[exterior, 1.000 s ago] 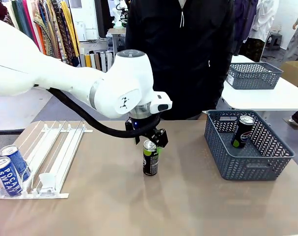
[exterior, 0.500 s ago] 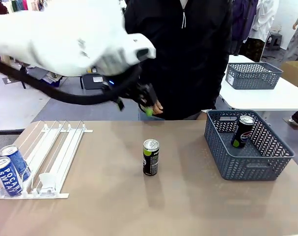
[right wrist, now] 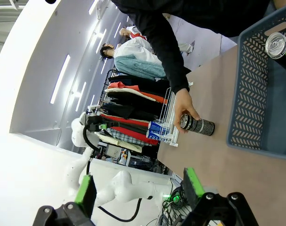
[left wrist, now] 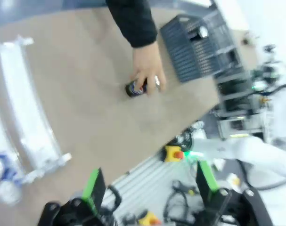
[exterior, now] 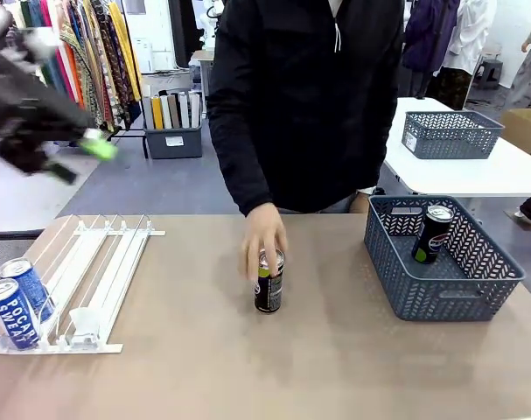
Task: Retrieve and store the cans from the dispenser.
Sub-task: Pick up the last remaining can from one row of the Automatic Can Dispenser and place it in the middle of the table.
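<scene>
A black can (exterior: 268, 287) with a green band stands upright mid-table, and a person's hand (exterior: 262, 236) is closed around its top. The left wrist view sees this can (left wrist: 137, 88) far below my open, empty left gripper (left wrist: 150, 186). That left gripper (exterior: 83, 160) is a blur high at the far left, well away from the can. A second black can (exterior: 433, 233) leans inside the grey basket (exterior: 440, 289). Two blue Pocari cans (exterior: 11, 312) sit at the low end of the white dispenser (exterior: 108, 271). My right gripper (right wrist: 140, 188) is open and empty, far from the table can (right wrist: 199, 125).
The person in a black jacket (exterior: 309, 96) stands at the far edge and leans over the table. A white table holding another mesh basket (exterior: 450, 133) stands behind on the right. Bare tabletop lies between the dispenser and the basket.
My left gripper let go of the black can and swung up and off to the far left. The person's hand came down and took hold of the can's top.
</scene>
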Controlling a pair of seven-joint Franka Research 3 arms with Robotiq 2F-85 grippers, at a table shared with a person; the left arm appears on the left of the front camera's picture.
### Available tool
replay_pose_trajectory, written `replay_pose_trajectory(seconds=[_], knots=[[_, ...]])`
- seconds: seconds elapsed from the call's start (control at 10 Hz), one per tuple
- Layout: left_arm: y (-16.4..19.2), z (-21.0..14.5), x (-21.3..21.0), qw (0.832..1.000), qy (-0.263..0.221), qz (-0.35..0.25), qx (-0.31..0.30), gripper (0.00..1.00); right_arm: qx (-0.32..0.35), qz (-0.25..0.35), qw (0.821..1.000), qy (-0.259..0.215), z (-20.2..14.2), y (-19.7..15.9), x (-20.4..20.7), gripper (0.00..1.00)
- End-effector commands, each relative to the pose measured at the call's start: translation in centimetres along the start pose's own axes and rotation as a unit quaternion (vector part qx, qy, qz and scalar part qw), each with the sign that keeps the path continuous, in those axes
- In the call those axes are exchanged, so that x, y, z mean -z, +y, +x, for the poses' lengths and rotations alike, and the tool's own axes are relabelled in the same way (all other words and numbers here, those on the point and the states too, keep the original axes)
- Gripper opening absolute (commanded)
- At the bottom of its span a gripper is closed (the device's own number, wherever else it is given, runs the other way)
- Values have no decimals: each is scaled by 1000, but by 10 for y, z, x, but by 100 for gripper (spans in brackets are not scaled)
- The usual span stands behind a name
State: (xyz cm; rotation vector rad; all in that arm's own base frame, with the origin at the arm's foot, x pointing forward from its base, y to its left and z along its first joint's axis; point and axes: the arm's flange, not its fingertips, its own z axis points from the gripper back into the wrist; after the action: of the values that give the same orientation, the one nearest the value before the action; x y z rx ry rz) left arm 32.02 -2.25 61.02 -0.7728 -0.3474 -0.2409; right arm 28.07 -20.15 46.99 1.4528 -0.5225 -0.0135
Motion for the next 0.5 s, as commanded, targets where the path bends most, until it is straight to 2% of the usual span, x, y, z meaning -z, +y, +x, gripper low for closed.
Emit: replay_pose_trajectory(seconds=[0.0, 0.1, 0.2, 0.3, 0.4], knots=[[77, -34, -70, 997, -60, -19, -53, 100, -12, 6, 1000, -2, 2, 2, -1, 100], [108, -59, -94, 995, -55, -6, -79, 100, -12, 6, 1000, -2, 2, 2, -1, 100], [134, -81, -108, 996, -29, -57, -70, 100, -12, 6, 1000, -2, 2, 2, -1, 100], [154, -98, -113, 991, -23, -116, -56, 100, -12, 6, 1000, -2, 2, 2, -1, 100], [162, -106, -111, 989, -29, -137, -38, 100, -12, 6, 1000, -2, 2, 2, -1, 100]])
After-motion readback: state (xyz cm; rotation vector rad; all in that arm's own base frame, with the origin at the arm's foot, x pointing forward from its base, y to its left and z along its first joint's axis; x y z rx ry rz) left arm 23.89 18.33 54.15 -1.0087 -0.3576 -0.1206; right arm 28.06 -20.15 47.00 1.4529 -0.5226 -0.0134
